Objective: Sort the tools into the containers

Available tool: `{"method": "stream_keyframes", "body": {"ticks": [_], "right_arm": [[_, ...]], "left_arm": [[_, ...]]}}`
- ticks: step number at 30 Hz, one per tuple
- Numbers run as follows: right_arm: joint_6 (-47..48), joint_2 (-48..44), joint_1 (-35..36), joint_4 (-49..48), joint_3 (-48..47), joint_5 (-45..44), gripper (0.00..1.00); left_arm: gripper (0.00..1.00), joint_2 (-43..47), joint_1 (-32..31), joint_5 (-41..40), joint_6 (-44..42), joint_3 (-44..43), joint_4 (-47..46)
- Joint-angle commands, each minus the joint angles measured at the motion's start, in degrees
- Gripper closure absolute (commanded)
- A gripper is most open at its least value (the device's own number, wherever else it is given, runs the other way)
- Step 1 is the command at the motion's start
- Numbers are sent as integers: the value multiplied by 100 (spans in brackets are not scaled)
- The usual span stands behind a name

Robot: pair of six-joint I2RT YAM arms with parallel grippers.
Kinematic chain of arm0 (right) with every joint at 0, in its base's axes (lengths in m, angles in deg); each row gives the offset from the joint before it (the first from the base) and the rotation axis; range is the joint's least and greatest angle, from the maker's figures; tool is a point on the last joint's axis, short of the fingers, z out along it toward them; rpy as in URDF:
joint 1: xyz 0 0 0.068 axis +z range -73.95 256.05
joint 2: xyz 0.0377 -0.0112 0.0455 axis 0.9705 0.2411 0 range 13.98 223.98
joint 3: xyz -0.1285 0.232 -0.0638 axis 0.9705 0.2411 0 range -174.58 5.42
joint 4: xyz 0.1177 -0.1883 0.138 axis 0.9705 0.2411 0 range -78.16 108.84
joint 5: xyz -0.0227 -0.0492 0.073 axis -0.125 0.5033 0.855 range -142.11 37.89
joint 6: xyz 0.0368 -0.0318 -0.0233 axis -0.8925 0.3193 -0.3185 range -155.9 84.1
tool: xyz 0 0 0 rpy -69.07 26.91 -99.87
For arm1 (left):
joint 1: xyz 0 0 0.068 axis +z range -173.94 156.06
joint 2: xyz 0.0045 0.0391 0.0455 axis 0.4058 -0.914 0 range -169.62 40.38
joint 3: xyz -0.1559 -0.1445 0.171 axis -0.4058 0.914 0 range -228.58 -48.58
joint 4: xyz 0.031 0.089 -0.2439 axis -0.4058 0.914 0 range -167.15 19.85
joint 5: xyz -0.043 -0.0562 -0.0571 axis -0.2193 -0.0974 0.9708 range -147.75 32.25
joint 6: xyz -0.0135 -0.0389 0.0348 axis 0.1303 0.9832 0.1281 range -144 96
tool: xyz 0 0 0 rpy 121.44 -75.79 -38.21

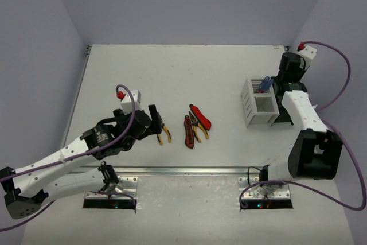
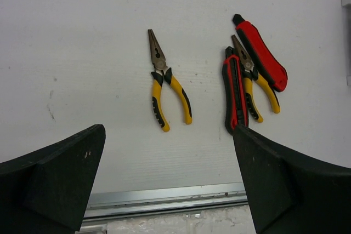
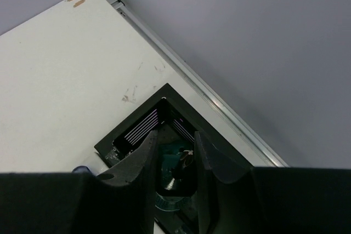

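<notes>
my left hand (image 2: pixel 169 135) is spread wide above the counter (image 2: pixel 82 36), lone yellow-and-black pliers (image 2: pixel 164 80) just ahead of it — right hand (image 3: pixel 175 135) narrowed, tips above the black bin (image 3: pixel 129 121) — i cannot tell if it pinches anything.

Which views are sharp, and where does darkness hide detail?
Top external: even soft light, faint shadows, white slatted bin sharp. Left wrist: lone yellow-and-black pliers crisp, near fingers dark and soft-edged. Right wrist: black bin dim inside, contents unreadable.
</notes>
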Motion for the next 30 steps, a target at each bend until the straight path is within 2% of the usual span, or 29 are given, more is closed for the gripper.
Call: {"method": "stream_keyframes", "body": {"ticks": [1, 11, 12, 16, 18, 23, 28, 30], "right_arm": [[101, 313, -69, -1066, 38, -88, 100], [125, 1007, -218, -1103, -318, -177, 98], [120, 1040, -231, -1076, -324, -191, 92], [33, 951, -247, -1025, -224, -156, 53], [-110, 901, -247, -847, -243, -90, 38], [-451, 736, -240, -145, -577, 217, 28], [-800, 295, -78, 832, -872, 790, 23], [-838, 69, 71, 1158, -969, 890, 17]], "left_arm": [[0, 140, 14, 186, -189, 67, -225], [0, 270, 14, 311, -262, 149, -376], [0, 231, 14, 321, -262, 144, -381], [0, 164, 14, 318, -261, 132, -376], [0, 164, 14, 301, -251, 131, -384], [0, 78, 14, 158, -129, 109, -280], [0, -72, 21, -88, 163, 50, -73], [0, -135, 23, -94, 351, 61, -51]]}}
